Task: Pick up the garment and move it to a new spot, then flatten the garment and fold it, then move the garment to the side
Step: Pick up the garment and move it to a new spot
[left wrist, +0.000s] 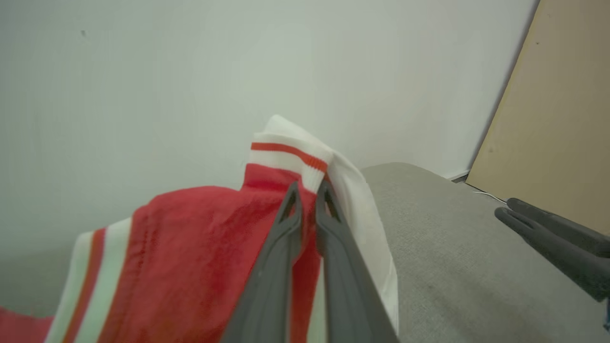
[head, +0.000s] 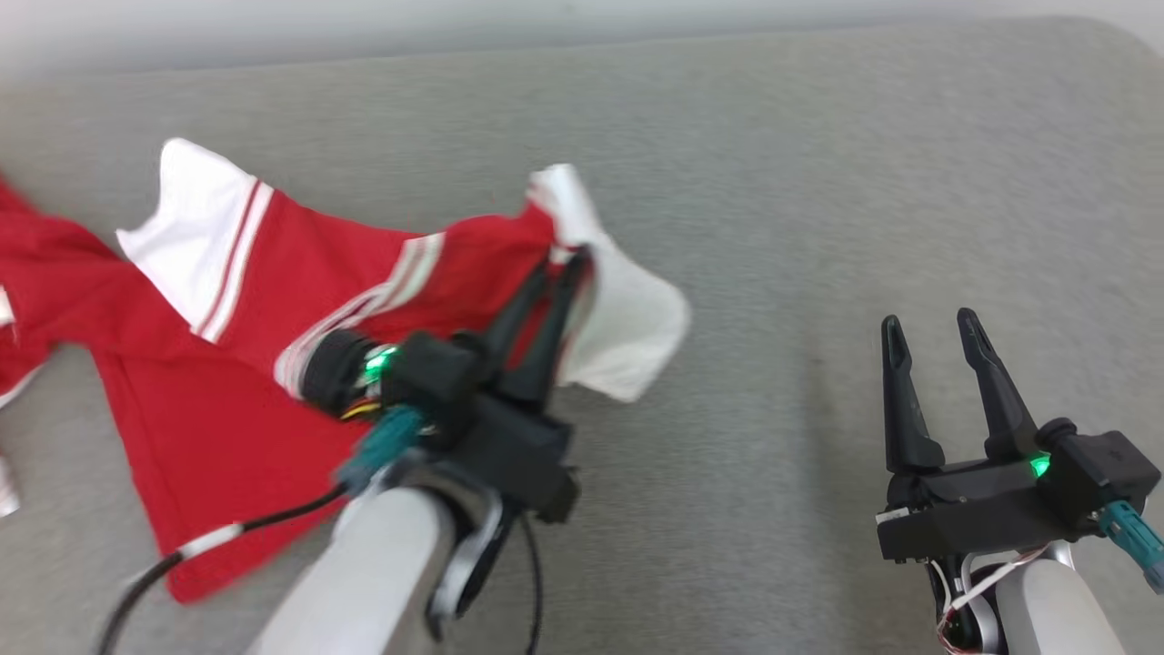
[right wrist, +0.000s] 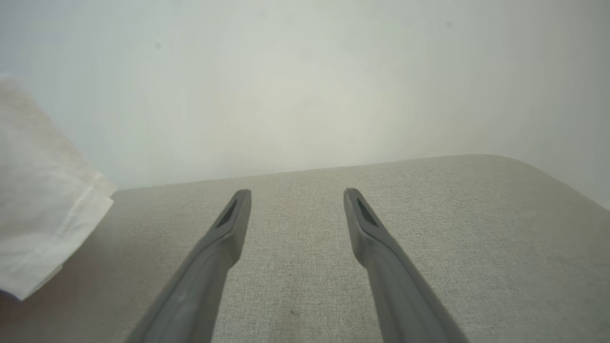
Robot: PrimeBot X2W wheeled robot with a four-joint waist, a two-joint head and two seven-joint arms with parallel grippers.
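at left, a red fabric garment with white striped trim (head: 182, 391) is draped on the grey upholstered surface (head: 773, 182), one corner pinched in the closed left gripper (head: 566, 262), seemingly for relocation; at right, the right gripper (head: 929, 320) is held wide open, empty.
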